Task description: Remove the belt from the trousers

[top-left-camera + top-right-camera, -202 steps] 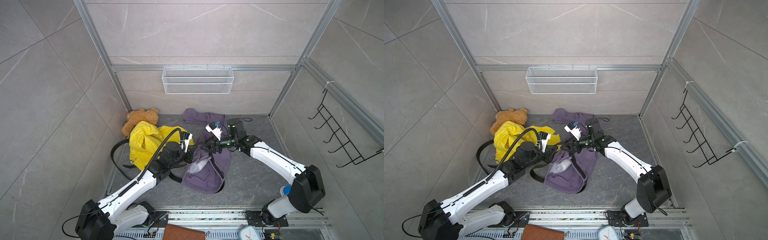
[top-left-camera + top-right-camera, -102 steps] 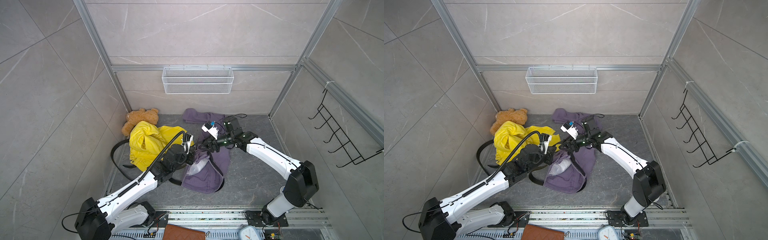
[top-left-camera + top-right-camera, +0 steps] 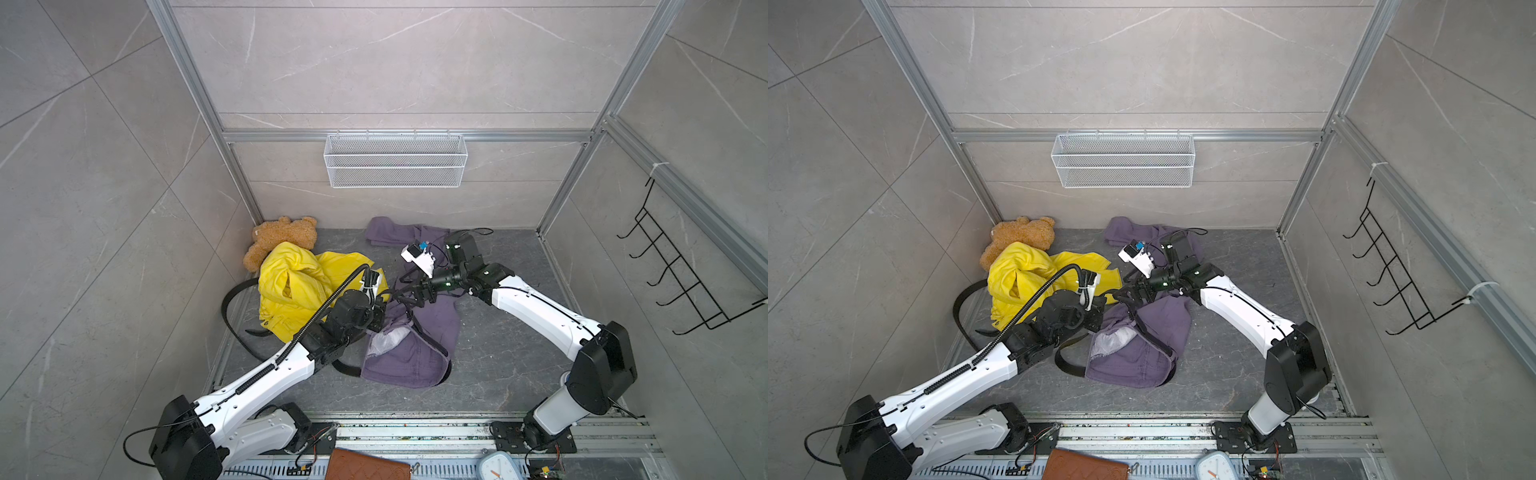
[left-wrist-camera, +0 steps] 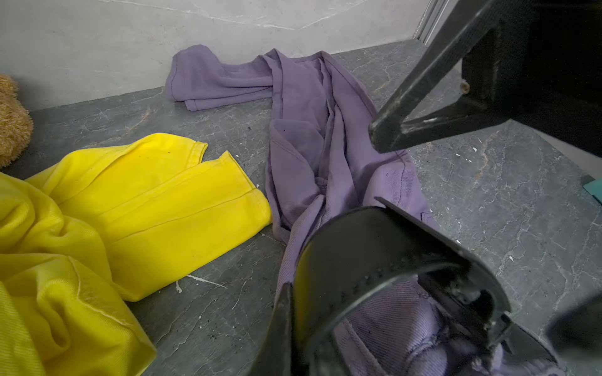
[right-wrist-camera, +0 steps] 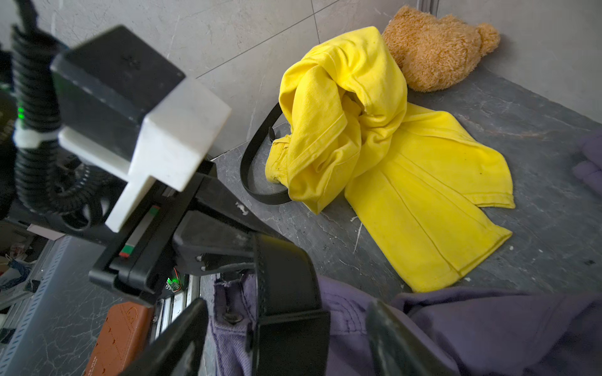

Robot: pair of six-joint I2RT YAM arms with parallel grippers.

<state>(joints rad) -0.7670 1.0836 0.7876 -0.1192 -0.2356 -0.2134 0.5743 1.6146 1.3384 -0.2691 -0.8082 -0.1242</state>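
Note:
The purple trousers (image 3: 419,353) (image 3: 1154,328) lie crumpled mid-floor, and a black belt (image 3: 430,338) (image 3: 1152,334) runs through their waistband. My left gripper (image 3: 384,297) (image 3: 1108,300) is shut on the belt's free strap (image 4: 374,254), which arches up from its jaws (image 4: 293,328). My right gripper (image 3: 401,296) (image 3: 1126,297) faces it, open. Its fingers (image 5: 176,338) stand apart on either side of the belt's black end piece (image 5: 290,338) without touching it, over the trousers' waistband (image 5: 351,325). Both right fingers show in the left wrist view.
Yellow trousers (image 3: 299,286) with a second black belt (image 3: 232,299) lie left, by a teddy bear (image 3: 282,241). A wire basket (image 3: 395,160) hangs on the back wall and a hook rack (image 3: 681,282) on the right wall. A brown wallet (image 3: 365,467) and a clock (image 3: 498,467) lie at the front.
My right gripper's jaws have spread wide, letting go of the belt end. The left gripper has stayed shut on the strap, and both grippers have edged slightly left.

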